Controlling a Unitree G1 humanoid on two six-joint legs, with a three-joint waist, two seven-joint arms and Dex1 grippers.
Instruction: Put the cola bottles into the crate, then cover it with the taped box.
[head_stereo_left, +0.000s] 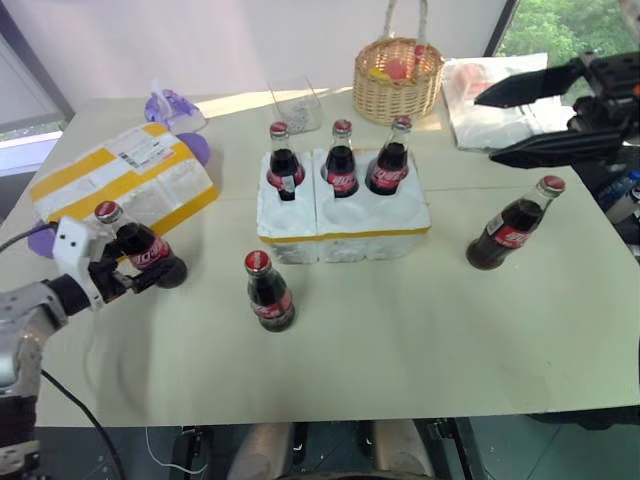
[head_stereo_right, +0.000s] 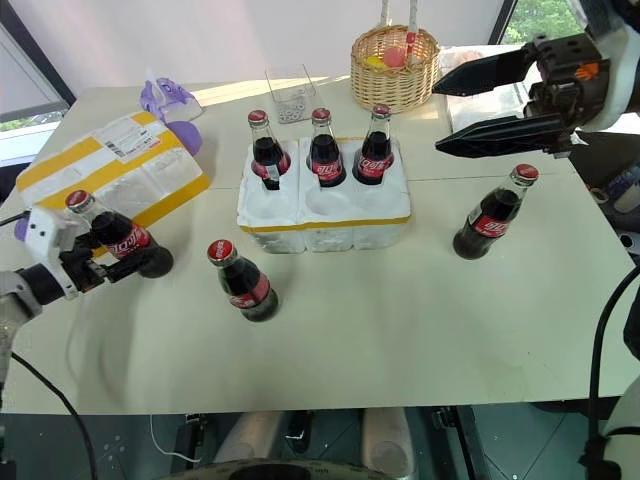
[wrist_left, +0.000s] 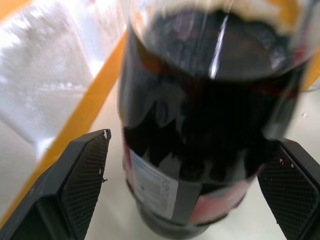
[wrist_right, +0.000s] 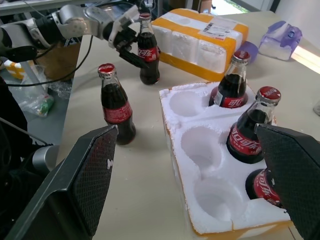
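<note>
Standing in the crate's far row, three cola bottles, three more loose on the table, left gripper spread either side of the nine o'clock one, not clamped, right gripper wide apart at two o'clock, taped box at ten o'clock.

glossy glass cola bottles, matt foam crate

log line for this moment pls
crate: three bottles in | table: three bottles out | left gripper: open around one bottle | right gripper: open, raised
</note>
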